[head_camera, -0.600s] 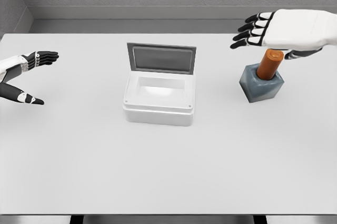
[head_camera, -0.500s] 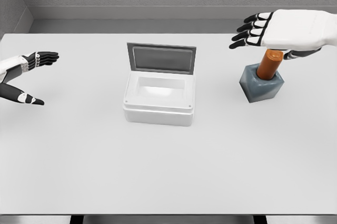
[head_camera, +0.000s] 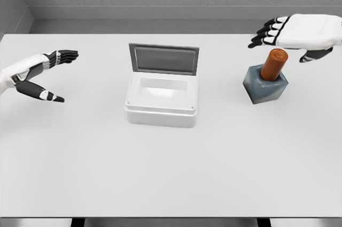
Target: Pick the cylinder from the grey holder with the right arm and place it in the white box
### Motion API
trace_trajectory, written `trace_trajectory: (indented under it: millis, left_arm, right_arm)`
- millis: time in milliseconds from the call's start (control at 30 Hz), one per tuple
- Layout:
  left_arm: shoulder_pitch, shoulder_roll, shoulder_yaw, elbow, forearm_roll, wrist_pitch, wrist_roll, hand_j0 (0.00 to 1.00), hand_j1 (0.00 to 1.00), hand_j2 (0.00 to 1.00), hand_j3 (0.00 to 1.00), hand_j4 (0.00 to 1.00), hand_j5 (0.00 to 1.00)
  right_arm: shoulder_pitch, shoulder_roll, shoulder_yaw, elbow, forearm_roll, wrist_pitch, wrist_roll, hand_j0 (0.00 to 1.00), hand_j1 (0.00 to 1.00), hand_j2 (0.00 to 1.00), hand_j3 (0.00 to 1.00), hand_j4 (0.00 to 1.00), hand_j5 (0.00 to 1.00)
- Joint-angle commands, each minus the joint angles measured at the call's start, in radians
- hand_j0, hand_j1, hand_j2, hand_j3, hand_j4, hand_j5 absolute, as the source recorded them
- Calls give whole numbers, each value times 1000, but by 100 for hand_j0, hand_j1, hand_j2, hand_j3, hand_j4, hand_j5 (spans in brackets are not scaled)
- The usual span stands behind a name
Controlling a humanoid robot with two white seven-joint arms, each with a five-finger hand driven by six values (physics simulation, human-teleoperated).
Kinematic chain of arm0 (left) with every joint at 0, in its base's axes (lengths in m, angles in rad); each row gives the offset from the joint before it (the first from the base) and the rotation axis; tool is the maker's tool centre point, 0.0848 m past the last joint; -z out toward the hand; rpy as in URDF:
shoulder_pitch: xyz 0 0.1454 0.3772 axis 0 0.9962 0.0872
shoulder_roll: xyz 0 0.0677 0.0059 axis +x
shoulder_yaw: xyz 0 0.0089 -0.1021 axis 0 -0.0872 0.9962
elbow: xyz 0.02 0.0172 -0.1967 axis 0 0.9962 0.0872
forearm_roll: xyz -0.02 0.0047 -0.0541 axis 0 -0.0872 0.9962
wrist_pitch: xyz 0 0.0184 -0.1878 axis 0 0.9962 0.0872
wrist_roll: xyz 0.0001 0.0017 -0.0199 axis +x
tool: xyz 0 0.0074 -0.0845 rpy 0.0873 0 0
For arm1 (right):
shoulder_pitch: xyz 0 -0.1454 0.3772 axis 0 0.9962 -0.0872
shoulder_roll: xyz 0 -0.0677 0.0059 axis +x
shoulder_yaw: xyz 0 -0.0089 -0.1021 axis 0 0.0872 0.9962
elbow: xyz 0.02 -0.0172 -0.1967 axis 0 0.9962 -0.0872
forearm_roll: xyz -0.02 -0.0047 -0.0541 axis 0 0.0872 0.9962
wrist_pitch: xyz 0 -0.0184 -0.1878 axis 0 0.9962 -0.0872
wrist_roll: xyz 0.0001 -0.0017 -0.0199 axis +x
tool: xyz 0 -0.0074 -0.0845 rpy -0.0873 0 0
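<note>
While the orange cylinder (head_camera: 274,64) stands tilted in the grey holder (head_camera: 265,84) at the right side of the white table (head_camera: 171,168), nothing of the task proper is done: the cylinder is seated in its socket with its top leaning toward the upper right, and no finger touches it. Above and a little behind it hovers the right hand (head_camera: 299,30), palm down, its dark fingers (head_camera: 267,32) stretched out toward the left and holding nothing, with the thumb hanging down at the far right, clear of the cylinder's top. The white box (head_camera: 162,99) sits near the middle of the table, well apart from the holder, with its grey lid (head_camera: 163,59) raised upright at the back and its inside showing nothing in it, so the way in from above looks free. At the left edge the left hand (head_camera: 40,75) is held out over the table with fingers relaxed and thumb apart, gripping nothing and far from both objects. As I judge it, the work is at the reach stage: the right hand must come down and close round the cylinder, draw it out along its lean, carry it left over the box and let go inside
</note>
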Motion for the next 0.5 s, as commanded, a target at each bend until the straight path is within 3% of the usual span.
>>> trace_trajectory:
  millis: [0,467]
  left_arm:
    - [0,-8,5,14,6,2,0,100,100,100,100,100,100]
    - [12,-3,13,14,2,2,0,100,100,100,100,100,100]
  right_arm:
    - [0,31,11,44,27,3,0,100,100,100,100,100,100]
    - [-2,89,50,147,64,3,0,100,100,100,100,100,100]
